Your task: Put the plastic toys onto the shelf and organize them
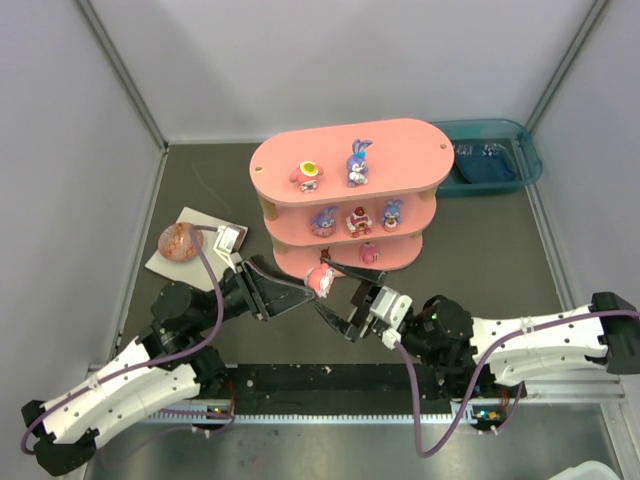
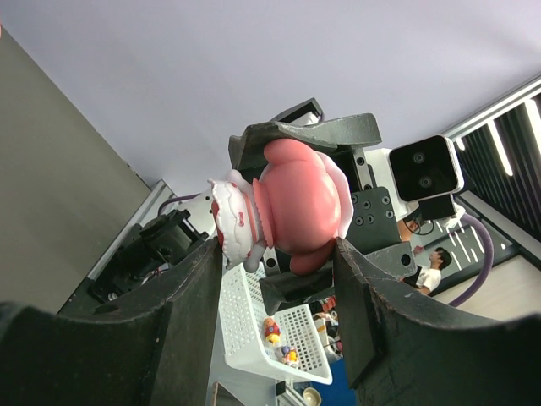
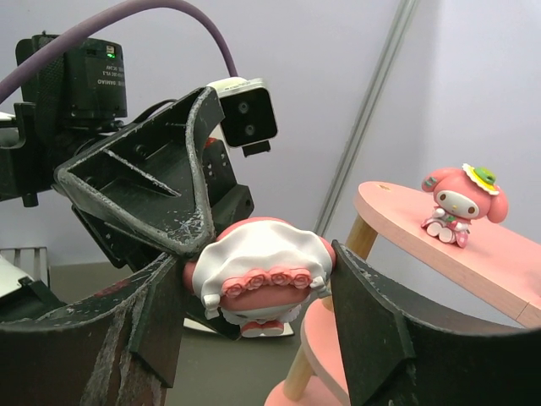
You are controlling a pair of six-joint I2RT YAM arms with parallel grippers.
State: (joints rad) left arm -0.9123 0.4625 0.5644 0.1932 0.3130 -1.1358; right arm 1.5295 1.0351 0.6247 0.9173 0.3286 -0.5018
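A pink toy with a white frilly bonnet (image 1: 322, 281) hangs in the air just in front of the pink three-tier shelf (image 1: 400, 140). My left gripper (image 1: 308, 288) is shut on it; the left wrist view shows the toy (image 2: 296, 203) pinched at the fingertips (image 2: 215, 262). My right gripper (image 1: 332, 288) comes in from the right, and its fingers (image 3: 355, 288) press both sides of the same toy (image 3: 262, 254). A pink figurine (image 1: 308, 175) and a blue bunny (image 1: 358, 163) stand on the top tier. Three small figurines (image 1: 356, 221) are on the middle tier, two (image 1: 368, 255) on the bottom.
A speckled brown-red ball (image 1: 180, 242) rests on a white square plate (image 1: 190, 218) at the left. A teal bin (image 1: 490, 160) sits behind the shelf at the right. Grey walls close the table at the back and sides.
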